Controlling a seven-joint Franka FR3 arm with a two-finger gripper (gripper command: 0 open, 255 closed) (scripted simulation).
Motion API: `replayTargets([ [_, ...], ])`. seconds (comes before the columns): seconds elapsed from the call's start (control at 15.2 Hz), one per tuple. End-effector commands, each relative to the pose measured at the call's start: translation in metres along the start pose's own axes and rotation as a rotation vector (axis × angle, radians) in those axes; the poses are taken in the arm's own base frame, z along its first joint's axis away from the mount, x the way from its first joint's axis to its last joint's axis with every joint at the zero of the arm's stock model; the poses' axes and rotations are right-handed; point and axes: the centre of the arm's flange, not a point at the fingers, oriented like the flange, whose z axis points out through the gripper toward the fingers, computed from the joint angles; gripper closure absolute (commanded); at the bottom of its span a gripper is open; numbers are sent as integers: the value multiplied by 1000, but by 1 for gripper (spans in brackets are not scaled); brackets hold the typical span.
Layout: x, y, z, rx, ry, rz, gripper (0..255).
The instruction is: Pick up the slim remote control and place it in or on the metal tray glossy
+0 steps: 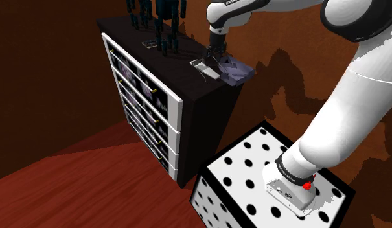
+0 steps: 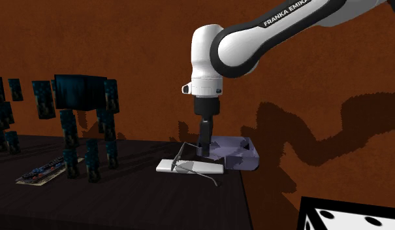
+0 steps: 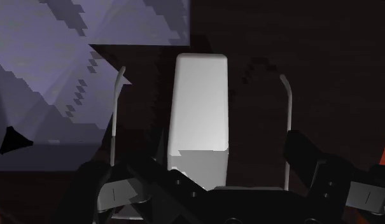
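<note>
The slim remote control (image 3: 198,108) is a pale grey, plain slab that lies flat on the dark top of a chest of drawers (image 1: 188,81), near the top's corner closest to the stand. A thin grey wire (image 3: 287,121) runs along each of its long sides, standing a little clear of it. The jaws hang straight down over the remote and are spread wide. In the wrist view the two black fingers (image 3: 118,191) stand on either side of its near end and neither touches it, so nothing is held.

The tray (image 1: 238,72) is shallow, glossy and pale violet-grey, with low raised walls. It sits just beside the remote, at 3 o'clock from it in the shoulder view and at 2 o'clock in the second exterior view. In the wrist view a dark strip of the top shows between the two.

At 10 o'clock from the remote in the second exterior view stand several blocky dark blue figures (image 2: 85,111). A flat printed card (image 2: 42,171) lies at their feet.

The chest has white-framed drawer fronts (image 1: 146,107) with dark patterned panels. It stands on a red-brown plank floor (image 1: 78,181) against brown walls (image 2: 124,39). The white arm (image 2: 254,32) reaches in from 5 o'clock in the shoulder view, from its stand (image 1: 253,175), a white box with black dots.
</note>
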Motion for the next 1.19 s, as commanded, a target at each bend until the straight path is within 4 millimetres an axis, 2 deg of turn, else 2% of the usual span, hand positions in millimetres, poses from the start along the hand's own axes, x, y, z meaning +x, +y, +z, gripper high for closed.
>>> replayTargets([
  [0.0, 21, 7, 14, 3, 7, -3, 0],
  [0.13, 43, 14, 27, 5, 14, -5, 0],
  [0.2, 47, 15, 29, 6, 15, -6, 0],
  [0.66, 47, 15, 69, 6, 15, -6, 0],
  [1.12, 47, 15, 69, 6, 15, -6, 0],
])
